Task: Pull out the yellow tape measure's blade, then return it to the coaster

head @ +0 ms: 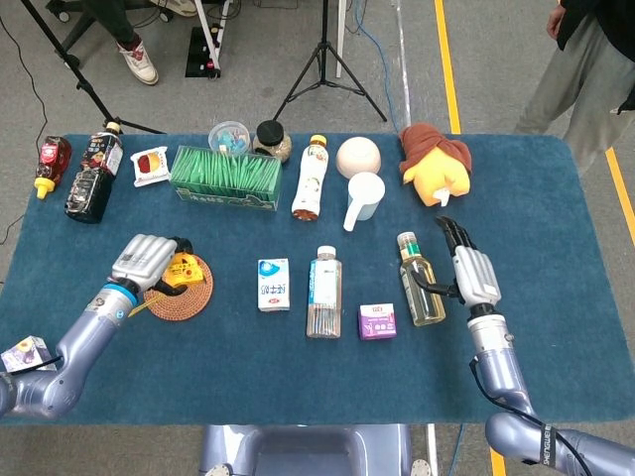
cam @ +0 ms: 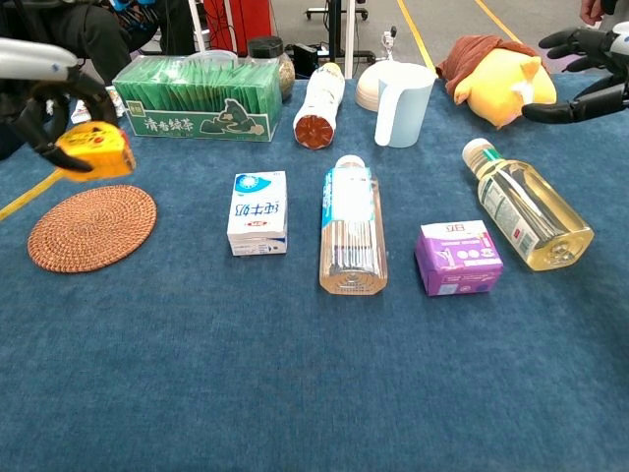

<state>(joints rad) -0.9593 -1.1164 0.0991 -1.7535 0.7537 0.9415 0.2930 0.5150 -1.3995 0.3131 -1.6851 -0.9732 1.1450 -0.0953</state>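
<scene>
**Carrying tape back over coaster**

Holding the tape (cam: 94,152) above the far-left edge of the coaster (cam: 92,227), the left hand (head: 146,261) has its fingers wrapped round the yellow case. Blade (cam: 27,194) is out, trailing down and left off the case toward the table edge.

Right hand (head: 473,275) hangs to the right of the oil bottle (head: 420,291), fingers extended and apart, holding nothing.

Step in hand, as judged: set-down. To do it well: centre the case over the coaster, lower it flat, keep the trailing blade from dragging the case off, and loosen the grip only once it rests.

Surface: blue cloth-covered table (cam: 295,383). Room: grey floor with yellow line (head: 446,59), tripod (head: 324,59), and a person (head: 585,69) standing far right.
</scene>
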